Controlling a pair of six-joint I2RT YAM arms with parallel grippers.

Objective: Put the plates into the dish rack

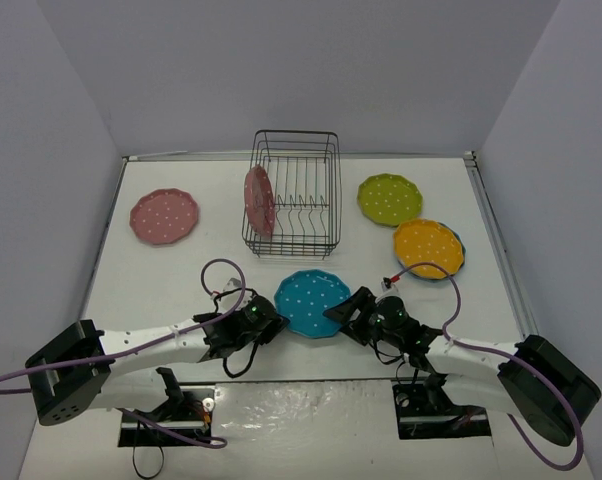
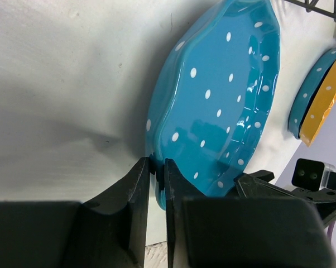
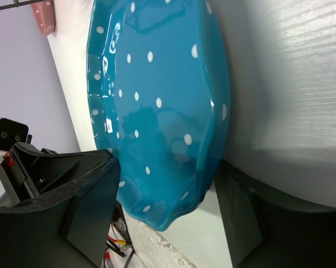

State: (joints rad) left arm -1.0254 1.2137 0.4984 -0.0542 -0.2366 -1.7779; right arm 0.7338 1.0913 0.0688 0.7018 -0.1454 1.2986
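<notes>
Your left gripper (image 2: 157,167) is clenched on the rim of the blue plate (image 1: 312,302), which lies on the table (image 1: 161,290) near the dish rack (image 1: 293,195), so close the wide-open right gripper (image 3: 165,190) squarely on its right rim before lifting.

White-dotted blue plate (image 1: 312,302); black rack (image 1: 297,133); white table (image 1: 161,285).

desk (image 1: 171,285): one, white matte top, faint grain in the close views. back wall (image 1: 301,70): plain pale lavender panel, rising from the desk's far edge. left wall (image 1: 36,190), right wall (image 1: 566,170): same panels, along the side edges. raised strip (image 1: 191,156): pale, lining the far edge. light: even, soft shadows, a glare patch mid near edge.
</notes>
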